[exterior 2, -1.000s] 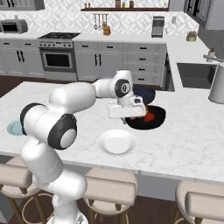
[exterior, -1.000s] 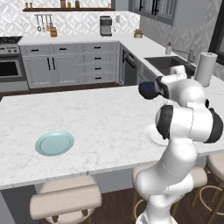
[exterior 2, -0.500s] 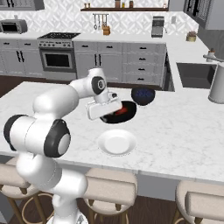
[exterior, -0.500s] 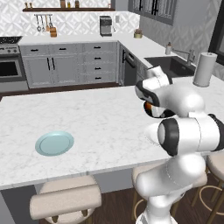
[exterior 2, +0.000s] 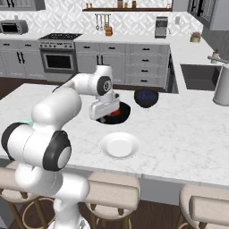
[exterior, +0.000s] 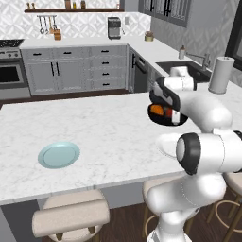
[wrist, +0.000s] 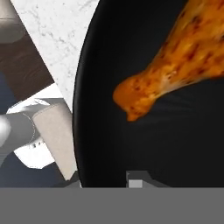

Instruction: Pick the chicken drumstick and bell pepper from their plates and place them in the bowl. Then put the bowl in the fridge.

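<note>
no writing legible — pincer [exterior 2: 105, 112] nearly closed on the rim of the bowl [wrist: 131, 144], carried above the worktop [exterior: 94, 127], chicken drumstick [wrist: 175, 65] inside.

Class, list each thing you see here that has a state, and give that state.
gripper: shut on the bowl's rim.
bowl: gripped, holding both foods.
chicken drumstick: lying in the bowl.
bell pepper: in the bowl.
white plate: empty, on the counter.
teal plate: empty, on the counter.
</note>
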